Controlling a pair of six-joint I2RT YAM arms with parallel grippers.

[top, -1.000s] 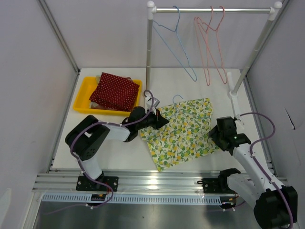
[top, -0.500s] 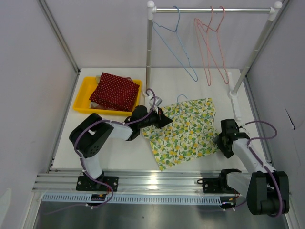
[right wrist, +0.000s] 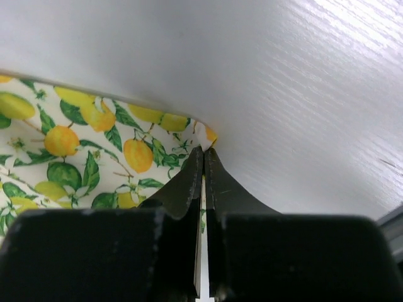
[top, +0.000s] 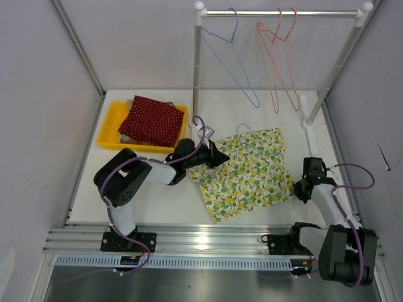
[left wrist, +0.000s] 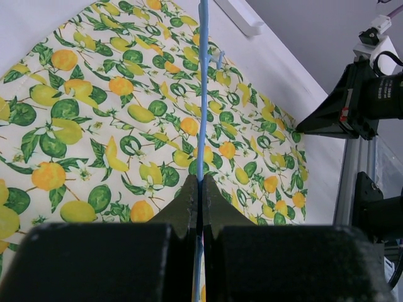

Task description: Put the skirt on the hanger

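One corner of the skirt (top: 247,177) is held down on the white table (top: 148,202). The left gripper (left wrist: 200,184) is clamped on the thin blue wire hanger (left wrist: 201,94), which lies straight across the cloth. The cloth is limp, flat fabric printed with lemons and green leaves. The right gripper (right wrist: 203,151) pinches the hem at the right corner. Since a second ago the right gripper has come down and closed on the hem

Bright even light, faint shadows; glare on rail (top: 208,240); left hand (left wrist: 200,185) blurred up close.
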